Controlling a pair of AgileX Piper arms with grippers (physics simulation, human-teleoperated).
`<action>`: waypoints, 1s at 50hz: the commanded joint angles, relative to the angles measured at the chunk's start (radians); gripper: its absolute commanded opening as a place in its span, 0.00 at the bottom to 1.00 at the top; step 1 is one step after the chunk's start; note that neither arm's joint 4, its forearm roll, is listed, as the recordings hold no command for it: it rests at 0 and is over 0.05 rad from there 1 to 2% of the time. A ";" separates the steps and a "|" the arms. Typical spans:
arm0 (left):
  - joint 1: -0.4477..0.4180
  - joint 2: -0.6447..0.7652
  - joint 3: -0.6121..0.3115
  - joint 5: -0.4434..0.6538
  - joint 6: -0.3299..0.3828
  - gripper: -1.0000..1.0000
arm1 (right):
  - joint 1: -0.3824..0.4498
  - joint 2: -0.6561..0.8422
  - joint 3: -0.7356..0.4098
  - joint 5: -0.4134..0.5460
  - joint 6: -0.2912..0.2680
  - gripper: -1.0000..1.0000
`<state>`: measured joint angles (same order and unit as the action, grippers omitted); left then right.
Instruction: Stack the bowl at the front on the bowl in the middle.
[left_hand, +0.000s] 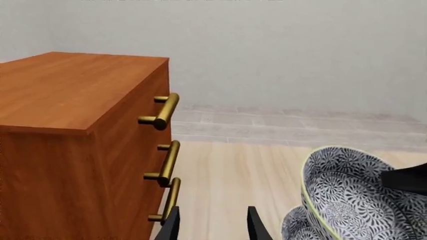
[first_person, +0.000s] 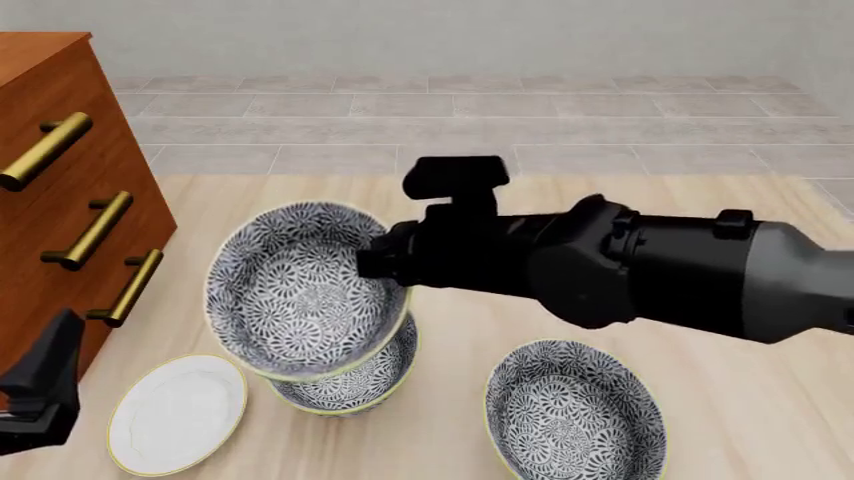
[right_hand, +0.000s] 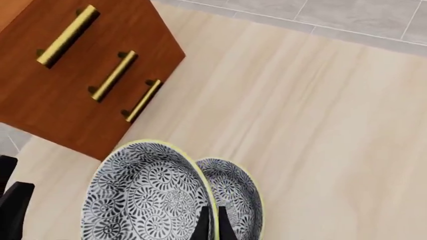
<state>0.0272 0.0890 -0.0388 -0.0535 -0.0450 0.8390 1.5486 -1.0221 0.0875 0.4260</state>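
My right gripper (first_person: 387, 264) is shut on the rim of the bowl at the front (first_person: 296, 290), a grey-and-white floral bowl with a yellowish rim. It is held tilted, its inside facing the camera. Right beneath it the bowl in the middle (first_person: 360, 385) stands on the table. The right wrist view has the fingertips (right_hand: 212, 224) pinching the held bowl (right_hand: 143, 195), with the lower bowl (right_hand: 237, 192) behind it. My left gripper (first_person: 40, 388) sits open at the near left, holding nothing. Its fingers (left_hand: 172, 225) frame bare table, with both bowls (left_hand: 347, 190) off to one side.
A wooden dresser (first_person: 54, 200) with brass handles stands at the left, close to my left gripper. A flat white plate (first_person: 176, 412) lies in front of it. A third floral bowl (first_person: 574, 412) sits at the near right, under the right arm.
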 joint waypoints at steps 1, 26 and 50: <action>0.000 0.032 0.000 -0.033 -0.027 1.00 | -0.002 0.040 -0.001 -0.029 0.012 0.00; -0.003 0.022 0.007 -0.028 -0.018 1.00 | -0.040 0.110 0.008 -0.066 0.004 0.00; -0.014 0.034 0.013 -0.041 -0.018 1.00 | -0.050 0.152 0.040 -0.112 0.028 0.00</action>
<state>0.0169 0.1188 -0.0280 -0.0900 -0.0634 0.7923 1.6833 -0.9891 -0.0023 0.4410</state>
